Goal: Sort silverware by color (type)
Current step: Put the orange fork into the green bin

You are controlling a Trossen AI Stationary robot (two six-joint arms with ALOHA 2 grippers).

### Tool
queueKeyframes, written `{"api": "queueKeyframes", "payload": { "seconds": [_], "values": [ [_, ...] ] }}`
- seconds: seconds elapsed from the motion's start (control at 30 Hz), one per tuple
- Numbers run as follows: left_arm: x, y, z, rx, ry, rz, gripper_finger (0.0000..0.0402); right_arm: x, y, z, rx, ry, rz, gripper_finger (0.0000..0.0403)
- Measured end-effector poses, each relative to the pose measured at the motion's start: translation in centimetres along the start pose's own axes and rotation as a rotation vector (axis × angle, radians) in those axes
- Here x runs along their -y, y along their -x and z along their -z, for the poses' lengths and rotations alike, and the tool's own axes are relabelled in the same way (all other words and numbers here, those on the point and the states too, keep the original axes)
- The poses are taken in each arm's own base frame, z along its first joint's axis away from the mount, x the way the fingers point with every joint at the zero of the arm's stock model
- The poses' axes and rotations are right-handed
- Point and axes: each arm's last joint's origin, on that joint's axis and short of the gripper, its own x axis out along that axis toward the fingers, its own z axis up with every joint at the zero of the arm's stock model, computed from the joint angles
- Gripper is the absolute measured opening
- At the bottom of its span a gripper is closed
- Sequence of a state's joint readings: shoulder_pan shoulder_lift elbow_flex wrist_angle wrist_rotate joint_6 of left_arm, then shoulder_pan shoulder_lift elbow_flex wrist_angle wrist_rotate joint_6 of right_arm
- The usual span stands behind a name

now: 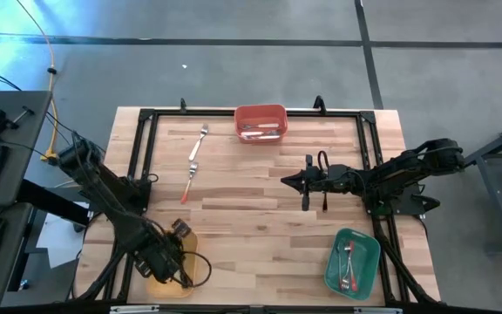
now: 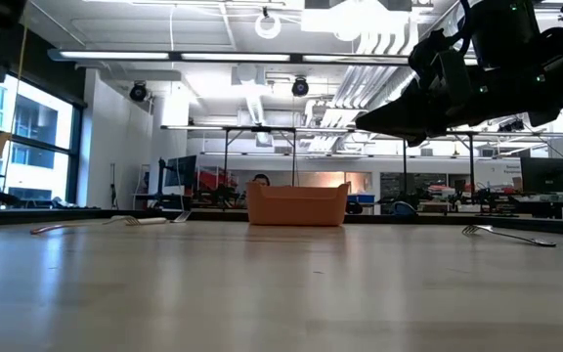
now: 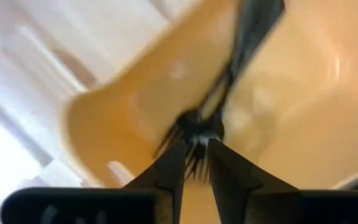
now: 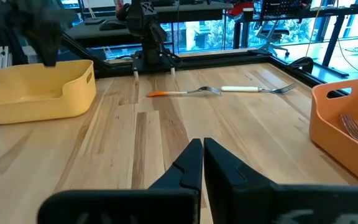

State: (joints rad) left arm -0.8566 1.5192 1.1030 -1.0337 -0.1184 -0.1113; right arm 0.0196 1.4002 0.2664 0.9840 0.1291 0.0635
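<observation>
The left claw (image 3: 196, 163) sits over the yellow plastic bin (image 3: 291, 112), hiding most of it from above. A blurry black-handled metal fork (image 3: 219, 99) lies just past its slightly parted fingertips, inside the bin. The right claw (image 4: 202, 155) is clenched, empty, above the wooden surface (image 1: 260, 201).

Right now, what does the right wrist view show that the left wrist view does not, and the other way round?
Only the right wrist view shows a red-handled metal fork and a white-handled metal fork lying loose on the table, the orange-red plastic bin, and the shut right hand.
Only the left wrist view shows the left hand slightly parted around a dark-handled fork above the bin's inside.
Both show the bare wooden table and the yellow plastic bin.
</observation>
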Motion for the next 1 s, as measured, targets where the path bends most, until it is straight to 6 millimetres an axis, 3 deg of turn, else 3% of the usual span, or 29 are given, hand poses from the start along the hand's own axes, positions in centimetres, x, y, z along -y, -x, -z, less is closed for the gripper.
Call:
{"api": "queueKeyframes", "payload": {
  "seconds": [0.23, 0.5, 0.63, 1.0],
  "values": [
    [-3.3, 2.5, 3.0, 0.274, 0.337, -0.044, 0.0004, 0.0, 0.0, 0.0, 0.0, 0.0, 0.0, 0.0],
    [-8.1, 0.3, 10.2, 0.364, 0.933, -0.252, 0.0002, 0.1, 0.0, 0.0, -0.001, -0.008, 0.029, 0.0],
    [-9.6, -1.4, 12.4, 0.389, 1.135, -0.286, 0.0026, 0.8, 0.0, 0.4, -0.036, -0.093, 0.115, 0.0],
    [-12.1, -5.0, 15.6, 0.331, 1.373, -0.394, 0.0146, 2.1, 0.0, 1.1, -0.101, -0.166, 0.186, 0.0]
  ]
}}
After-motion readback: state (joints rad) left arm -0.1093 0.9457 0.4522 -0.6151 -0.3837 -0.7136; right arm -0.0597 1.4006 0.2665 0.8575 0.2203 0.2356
